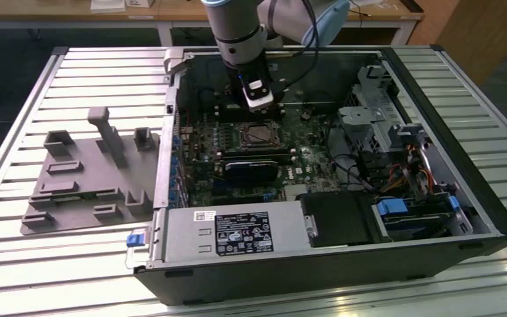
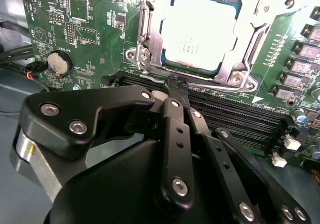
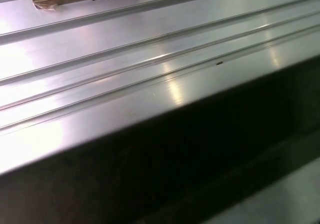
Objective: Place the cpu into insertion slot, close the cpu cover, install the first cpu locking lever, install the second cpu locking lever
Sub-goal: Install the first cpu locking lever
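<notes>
We find the pale silver-grey square cpu [image 2: 199,32] seated in the silver-rimmed insertion slot [image 2: 150,54], the thin silver cpu cover [image 2: 257,22] lying over its edges. The black tool [image 2: 176,87], fingers pinched together and empty, hovers just beside the slot's rim, apparently placed to work a lever

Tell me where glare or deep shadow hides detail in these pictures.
In the second wrist view, glare whitens the cpu; in the first wrist view, bright streaks lie on the ribbed metal surface above a black shadow; in the exterior view, the table slats shine.

cpu cover [image 2: 250,39] top cut off; gripper [image 2: 176,87] tips prob. shut.
</notes>
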{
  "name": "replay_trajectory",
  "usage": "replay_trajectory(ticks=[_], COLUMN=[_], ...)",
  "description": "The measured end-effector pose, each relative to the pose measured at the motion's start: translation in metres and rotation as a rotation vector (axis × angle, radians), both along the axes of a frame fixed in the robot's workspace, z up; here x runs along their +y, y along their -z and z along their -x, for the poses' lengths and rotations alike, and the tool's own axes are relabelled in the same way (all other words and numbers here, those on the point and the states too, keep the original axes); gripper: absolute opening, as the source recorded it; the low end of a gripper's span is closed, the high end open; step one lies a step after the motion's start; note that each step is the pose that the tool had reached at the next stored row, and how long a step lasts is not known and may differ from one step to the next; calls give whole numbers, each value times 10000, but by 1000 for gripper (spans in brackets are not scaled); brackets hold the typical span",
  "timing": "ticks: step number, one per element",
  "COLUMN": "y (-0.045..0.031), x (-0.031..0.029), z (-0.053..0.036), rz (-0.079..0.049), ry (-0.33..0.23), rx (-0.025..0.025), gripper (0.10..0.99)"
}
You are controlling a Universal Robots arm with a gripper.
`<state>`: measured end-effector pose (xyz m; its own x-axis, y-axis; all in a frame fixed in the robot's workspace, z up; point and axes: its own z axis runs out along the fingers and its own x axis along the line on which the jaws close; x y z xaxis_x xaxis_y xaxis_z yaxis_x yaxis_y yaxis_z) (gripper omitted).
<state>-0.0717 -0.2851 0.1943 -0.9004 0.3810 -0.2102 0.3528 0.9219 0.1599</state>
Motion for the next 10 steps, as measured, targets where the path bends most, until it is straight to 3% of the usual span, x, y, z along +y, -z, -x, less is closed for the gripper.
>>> replay_trajectory(ticks=[10], y=[18], x=[-1], z=[0], rz=[17], ry=[93], rx=[-4], gripper=[106])
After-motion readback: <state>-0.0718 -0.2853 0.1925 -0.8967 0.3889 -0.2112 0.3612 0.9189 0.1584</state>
